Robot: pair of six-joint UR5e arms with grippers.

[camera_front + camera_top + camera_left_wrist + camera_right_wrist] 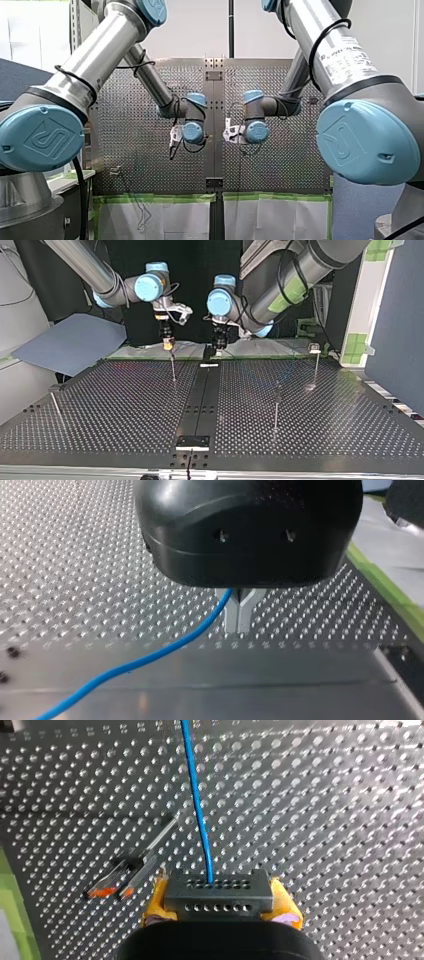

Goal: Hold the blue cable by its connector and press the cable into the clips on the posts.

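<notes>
In the right wrist view my right gripper (220,907) is shut with its yellow pads (156,902) on a grey perforated connector (217,892). The blue cable (197,805) leaves the connector and runs away over the perforated table. Beside the gripper stands a thin post with an orange-tipped clip (120,882). In the left wrist view my left gripper (238,622) has its metal fingers shut on the blue cable (150,657), which trails off across the table. In the top view the right gripper (168,344) and the left gripper (218,346) hang side by side at the table's far edge.
Thin posts rise from the perforated table (125,405): one under the right gripper (173,369), one at the top view's right middle (276,407), one with a clip at far right (315,357), one at the left edge (55,402). Green tape (390,587) edges the table.
</notes>
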